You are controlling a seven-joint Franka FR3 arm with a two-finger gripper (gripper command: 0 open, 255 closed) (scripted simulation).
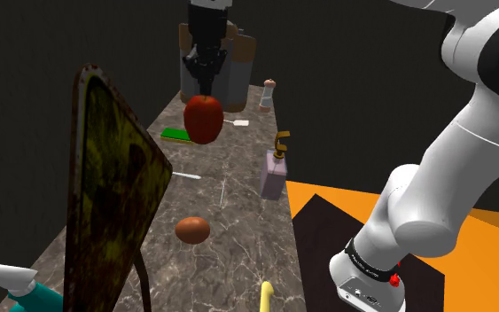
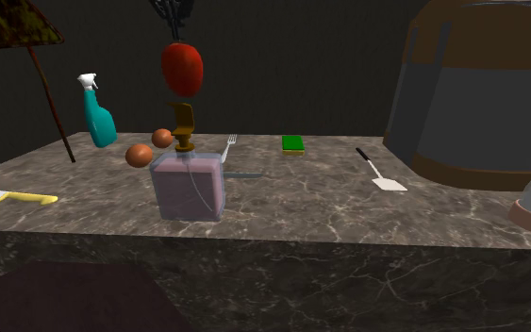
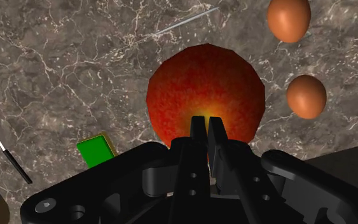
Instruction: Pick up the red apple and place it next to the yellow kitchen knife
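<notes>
- The black gripper (image 1: pixel 205 84) hangs high over the far stretch of the marbled counter (image 2: pixel 348 212), with its two fingers drawn almost together and pinched on the very top of the red apple (image 1: pixel 204 119)
- The apple dangles in the air, well clear of the surface; in the wrist view it sits straight beneath the fingertips, round and deep red with a yellow-orange glow around the crown
- The yellow-handled knife (image 2: pixel 13 197) lies flat and well apart from the apple, at the second exterior view's left end of the counter, which in the shoulder view is the near end, toward the stand
- Its long axis runs along the counter's length, with the white blade out to the second exterior view's left and the handle pointing back toward the apple
- I'd say the carry has to run along the counter toward that end, passing over or around the soap dispenser (image 2: pixel 190 184) and the two brown eggs (image 2: pixel 139 155) that stand between, then come down just beside the handle
</notes>
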